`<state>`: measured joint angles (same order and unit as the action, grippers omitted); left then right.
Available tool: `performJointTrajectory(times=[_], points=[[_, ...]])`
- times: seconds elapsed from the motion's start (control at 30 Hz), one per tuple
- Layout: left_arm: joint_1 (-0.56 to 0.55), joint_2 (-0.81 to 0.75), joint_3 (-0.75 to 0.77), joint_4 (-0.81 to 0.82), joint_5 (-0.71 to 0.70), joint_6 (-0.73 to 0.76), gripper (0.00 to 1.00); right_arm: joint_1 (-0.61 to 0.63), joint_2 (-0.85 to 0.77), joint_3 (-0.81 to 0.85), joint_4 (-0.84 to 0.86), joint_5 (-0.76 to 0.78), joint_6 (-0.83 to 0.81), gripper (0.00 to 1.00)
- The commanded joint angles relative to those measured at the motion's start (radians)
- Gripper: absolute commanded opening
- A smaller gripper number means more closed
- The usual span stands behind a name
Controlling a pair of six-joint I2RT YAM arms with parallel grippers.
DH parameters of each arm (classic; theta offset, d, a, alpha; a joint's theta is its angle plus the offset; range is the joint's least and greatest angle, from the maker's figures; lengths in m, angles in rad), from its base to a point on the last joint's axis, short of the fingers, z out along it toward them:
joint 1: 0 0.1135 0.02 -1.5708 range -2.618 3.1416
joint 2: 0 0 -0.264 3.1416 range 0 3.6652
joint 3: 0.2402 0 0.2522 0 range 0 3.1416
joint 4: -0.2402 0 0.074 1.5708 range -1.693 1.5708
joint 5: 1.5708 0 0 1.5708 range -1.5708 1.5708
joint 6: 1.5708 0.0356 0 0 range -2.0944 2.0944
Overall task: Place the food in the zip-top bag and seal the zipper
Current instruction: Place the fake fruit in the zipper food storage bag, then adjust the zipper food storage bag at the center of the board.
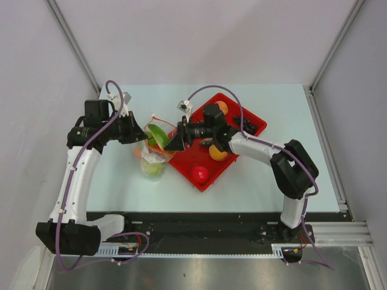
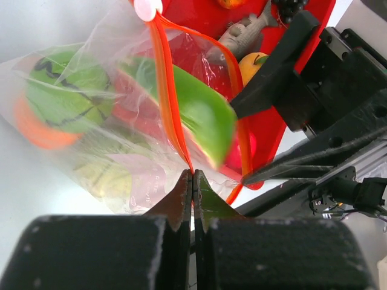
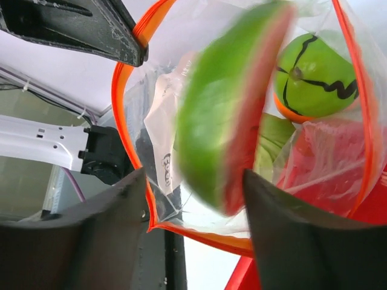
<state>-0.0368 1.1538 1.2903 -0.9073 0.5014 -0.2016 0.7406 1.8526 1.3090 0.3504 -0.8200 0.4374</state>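
Observation:
The clear zip-top bag (image 1: 152,159) stands at the table's middle left with its mouth held open. My left gripper (image 2: 192,175) is shut on the bag's orange-red zipper strip (image 2: 166,90); the white slider tab (image 2: 147,7) is at the strip's far end. My right gripper (image 3: 193,175) is open at the bag's mouth. A blurred watermelon slice (image 3: 230,115) is just beyond its fingertips, inside the mouth. A striped green melon (image 3: 314,75) and other food lie in the bag. The slice also shows in the top view (image 1: 158,136).
The red tray (image 1: 192,158) lies right of the bag, under my right arm. It holds a red tomato (image 1: 200,174), two oranges (image 1: 217,153), dark grapes (image 1: 245,125) and a grey fish (image 2: 245,30). Grey walls enclose the table.

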Motion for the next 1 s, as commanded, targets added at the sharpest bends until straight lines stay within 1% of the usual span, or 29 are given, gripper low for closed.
performJointTrajectory(times=[0.0,0.07,0.2,0.27,0.37,0.47,0.5,0.57,0.6,0.67,0.73,0.8,0.9,0.97], points=[[0.005,-0.032,0.006,0.011,0.026,0.001,0.0,0.006,-0.072,0.047,-0.016,0.019,0.044,0.84],[0.006,-0.029,0.01,0.005,0.031,0.005,0.0,0.0,-0.099,0.064,-0.027,0.022,0.064,0.99],[0.009,-0.028,0.026,-0.002,0.04,0.008,0.0,-0.017,-0.157,0.101,-0.082,0.018,0.06,0.99],[0.009,-0.029,0.029,-0.004,0.046,0.01,0.0,-0.026,-0.193,0.105,-0.102,0.024,0.051,0.96],[0.009,-0.034,0.029,-0.007,0.048,0.01,0.0,-0.041,-0.228,0.11,-0.154,0.047,-0.006,0.9],[0.011,-0.039,0.032,-0.007,0.061,0.01,0.0,-0.061,-0.234,0.128,-0.275,0.12,-0.087,0.84],[0.011,-0.039,0.033,-0.005,0.063,0.01,0.0,-0.061,-0.227,0.136,-0.344,0.143,-0.126,0.84],[0.011,-0.04,0.038,-0.007,0.063,0.013,0.0,-0.058,-0.211,0.167,-0.472,0.231,-0.163,0.84],[0.011,-0.04,0.04,-0.005,0.06,0.016,0.0,-0.055,-0.187,0.177,-0.502,0.251,-0.172,0.86],[0.011,-0.042,0.04,-0.008,0.058,0.018,0.0,-0.043,-0.158,0.206,-0.582,0.275,-0.195,0.93],[0.012,-0.048,0.037,-0.013,0.058,0.019,0.0,-0.021,-0.127,0.21,-0.611,0.324,-0.245,0.98],[0.012,-0.052,0.033,-0.015,0.058,0.022,0.0,0.006,-0.099,0.214,-0.631,0.349,-0.259,0.99],[0.018,-0.069,0.03,-0.025,0.051,0.033,0.0,0.029,-0.063,0.239,-0.646,0.364,-0.269,0.98],[0.025,-0.084,0.021,-0.028,0.043,0.042,0.0,0.029,-0.04,0.274,-0.649,0.363,-0.266,0.9]])
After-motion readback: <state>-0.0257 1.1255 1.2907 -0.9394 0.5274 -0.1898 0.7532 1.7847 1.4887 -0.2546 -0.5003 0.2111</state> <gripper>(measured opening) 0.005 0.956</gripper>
